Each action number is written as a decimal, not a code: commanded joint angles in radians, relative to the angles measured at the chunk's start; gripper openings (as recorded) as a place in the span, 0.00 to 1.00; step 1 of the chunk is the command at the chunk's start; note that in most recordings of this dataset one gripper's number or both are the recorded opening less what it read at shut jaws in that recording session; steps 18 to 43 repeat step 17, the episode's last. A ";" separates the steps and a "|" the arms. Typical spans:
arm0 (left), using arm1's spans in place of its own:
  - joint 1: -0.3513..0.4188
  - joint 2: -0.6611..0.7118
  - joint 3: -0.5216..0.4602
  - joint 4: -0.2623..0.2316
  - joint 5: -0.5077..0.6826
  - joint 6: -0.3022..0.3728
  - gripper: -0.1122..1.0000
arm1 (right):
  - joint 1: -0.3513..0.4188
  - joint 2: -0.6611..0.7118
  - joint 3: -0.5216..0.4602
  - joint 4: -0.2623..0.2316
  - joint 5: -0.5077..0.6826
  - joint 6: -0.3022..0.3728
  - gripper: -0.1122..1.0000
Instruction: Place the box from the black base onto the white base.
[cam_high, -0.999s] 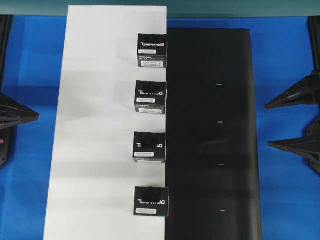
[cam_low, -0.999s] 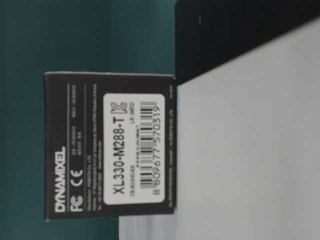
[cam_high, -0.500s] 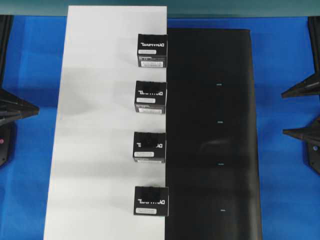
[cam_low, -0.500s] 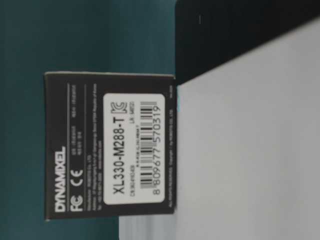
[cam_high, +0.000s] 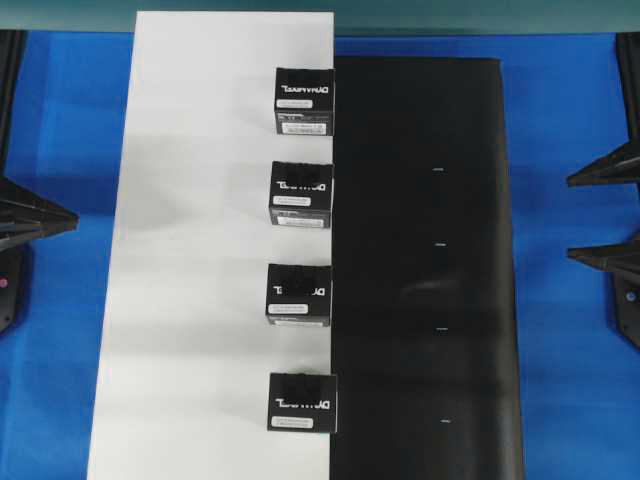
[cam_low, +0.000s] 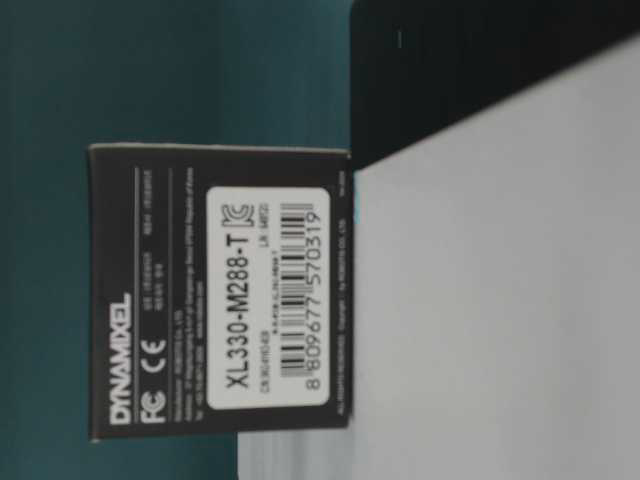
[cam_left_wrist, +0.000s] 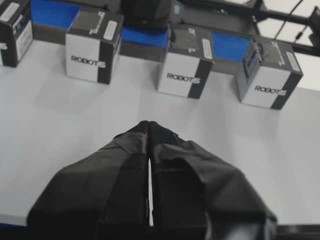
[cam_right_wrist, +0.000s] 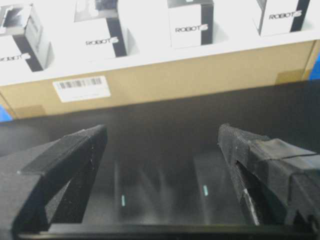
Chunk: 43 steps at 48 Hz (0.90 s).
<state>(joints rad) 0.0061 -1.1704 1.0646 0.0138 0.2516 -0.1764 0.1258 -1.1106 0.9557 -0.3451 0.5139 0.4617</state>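
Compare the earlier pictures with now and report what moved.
In the overhead view the right tool has pulled back toward the right edge, away from the black base, open and empty. Nothing was gripped or released. The left tool is shut as before at the left edge, and all four boxes rest unmoved along the white base.

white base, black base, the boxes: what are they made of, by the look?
White base: likely a cardboard carton with a smooth white matte top; the right wrist view shows a raw brown side with a barcode sticker.
Black base: thin matte black sheet, faint sheen; rubber or plastic, unclear.
Boxes: printed paperboard, slight gloss, paper label.
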 joint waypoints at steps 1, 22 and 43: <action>0.002 0.009 -0.021 0.003 -0.005 0.002 0.08 | 0.000 0.002 -0.003 -0.005 -0.005 0.000 0.97; 0.002 0.012 -0.020 0.003 -0.005 -0.003 0.08 | -0.023 -0.020 0.000 -0.003 -0.002 0.006 0.97; 0.002 0.012 -0.020 0.003 -0.005 -0.003 0.08 | -0.023 -0.020 0.000 -0.003 -0.002 0.006 0.97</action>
